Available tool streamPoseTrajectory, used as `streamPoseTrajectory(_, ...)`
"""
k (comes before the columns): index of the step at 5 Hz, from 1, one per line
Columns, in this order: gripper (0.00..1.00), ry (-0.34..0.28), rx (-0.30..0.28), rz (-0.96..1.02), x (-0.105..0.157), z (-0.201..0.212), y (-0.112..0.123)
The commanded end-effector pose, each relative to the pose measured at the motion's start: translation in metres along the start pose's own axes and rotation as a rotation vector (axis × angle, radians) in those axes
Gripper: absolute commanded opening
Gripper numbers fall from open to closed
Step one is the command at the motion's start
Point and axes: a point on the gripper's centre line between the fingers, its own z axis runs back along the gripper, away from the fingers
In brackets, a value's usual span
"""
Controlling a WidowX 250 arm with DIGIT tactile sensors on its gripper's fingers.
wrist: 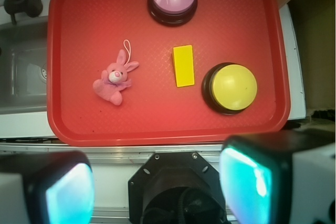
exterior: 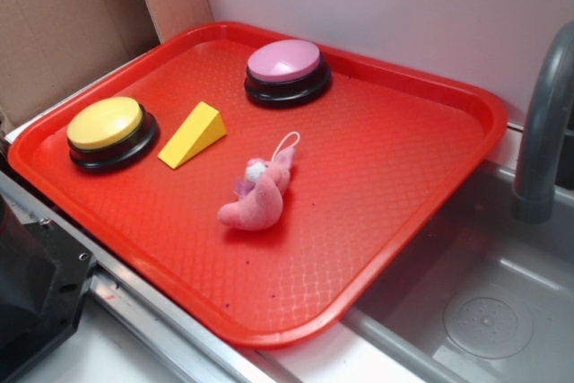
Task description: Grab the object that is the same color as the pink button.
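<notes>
- The gripper (wrist: 157, 187) is hanging high above the near edge of the tray (wrist: 157, 124), its two pads (wrist: 68, 192) standing wide apart at the bottom of the wrist view and holding nothing.
- The bunny (exterior: 258, 196) is lying near the middle of the tray, well apart from the pink button (exterior: 287, 69) at the far side; both are showing the same pale pink.
- The wedge (exterior: 192, 134) and the yellow button (exterior: 108, 132) are sitting to the left in the exterior view, clear of the bunny.
- The bunny is looking soft, fuzzy and very light, likely squashing under the pads rather than slipping; nothing about it is seeming fragile.
- Its plump curved body is probably offering the best hold, the pads closing across its narrow width; the thin white loop (exterior: 287, 141) and ears are looking too slight to pinch reliably.
- The tray is hard red plastic with a fine diamond texture and a raised rim; the buttons are smooth glossy domes on black bases; the wedge is a stiff, flat-sided block.
</notes>
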Motion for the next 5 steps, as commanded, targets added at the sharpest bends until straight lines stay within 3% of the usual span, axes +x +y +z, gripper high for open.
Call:
streamPoseTrajectory(1, 1.0, 0.0, 0.0, 0.0, 0.0, 0.0, 0.0)
streamPoseTrajectory(2, 1.0, 0.018, -0.035, 0.127, 0.015, -0.013, -0.008)
streamPoseTrajectory(4, 1.0, -0.029, 0.029, 0.452, 0.043, -0.065, -0.034)
streamPoseTrajectory(5, 1.0, -0.015, 0.043, 0.511, 0.051, -0.11, -0.049)
